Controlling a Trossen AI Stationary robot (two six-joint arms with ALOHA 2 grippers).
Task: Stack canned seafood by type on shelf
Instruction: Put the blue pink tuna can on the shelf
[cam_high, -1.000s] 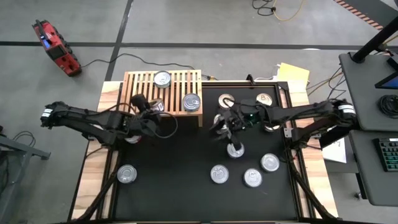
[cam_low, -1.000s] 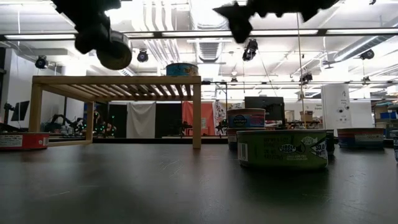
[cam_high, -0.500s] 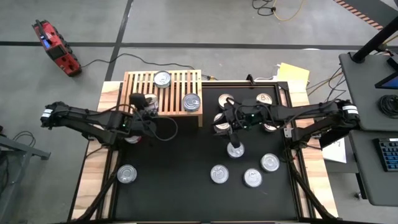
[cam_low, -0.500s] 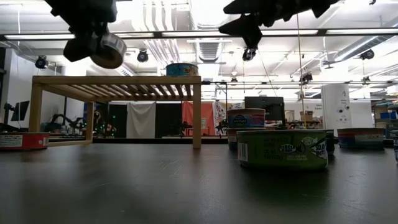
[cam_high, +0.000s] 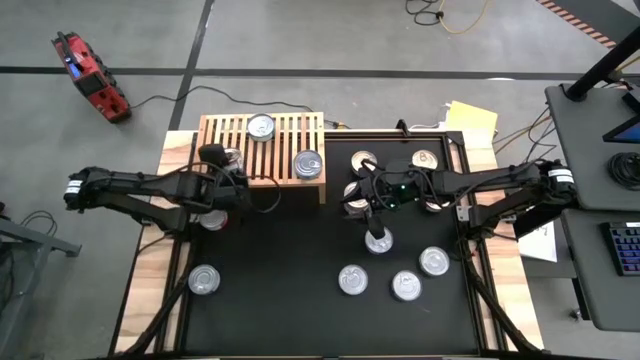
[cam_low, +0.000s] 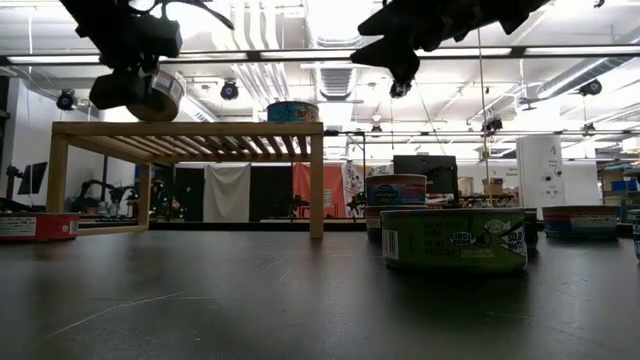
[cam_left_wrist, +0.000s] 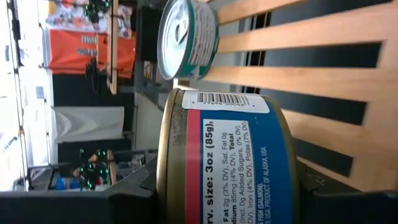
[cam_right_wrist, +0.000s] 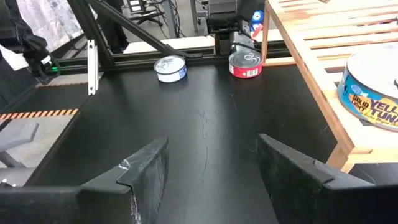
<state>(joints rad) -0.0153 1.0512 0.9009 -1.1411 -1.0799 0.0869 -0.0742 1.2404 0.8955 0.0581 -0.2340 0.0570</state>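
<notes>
The light-wood slatted shelf (cam_high: 262, 150) stands at the table's far left and carries two cans of seafood (cam_high: 261, 126) (cam_high: 308, 163). My left gripper (cam_high: 224, 166) hangs over the shelf's left part, shut on a blue-and-red-labelled can (cam_left_wrist: 239, 165), above the shelf top in the low view (cam_low: 152, 94). My right gripper (cam_right_wrist: 211, 168) is open and holds nothing; it hovers right of the shelf (cam_high: 364, 190), above the cans there. A can (cam_high: 378, 240) stands on the black mat just nearer than it. My left gripper pinches the can between its two fingers (cam_left_wrist: 146, 190), one at the gold-rimmed end (cam_left_wrist: 169, 163) and one at the opposite end. The can is roughly upright, its label wall toward the wrist camera. It hangs clear above the slats, tilted in the low view.
Several more cans stand on the black mat: one near left (cam_high: 204, 279), three near right (cam_high: 353, 279) (cam_high: 406, 286) (cam_high: 434, 261), others at the far right (cam_high: 426, 159). A green-labelled can (cam_low: 455, 240) stands close to the low camera. The mat's middle is bare.
My left gripper has carried the can toward the table's left edge, over the shelf's left part, and its wrist has tipped downward and rolled, so the can now sits lower and more tilted. My right gripper has rolled and tipped down slightly where it hovers.
</notes>
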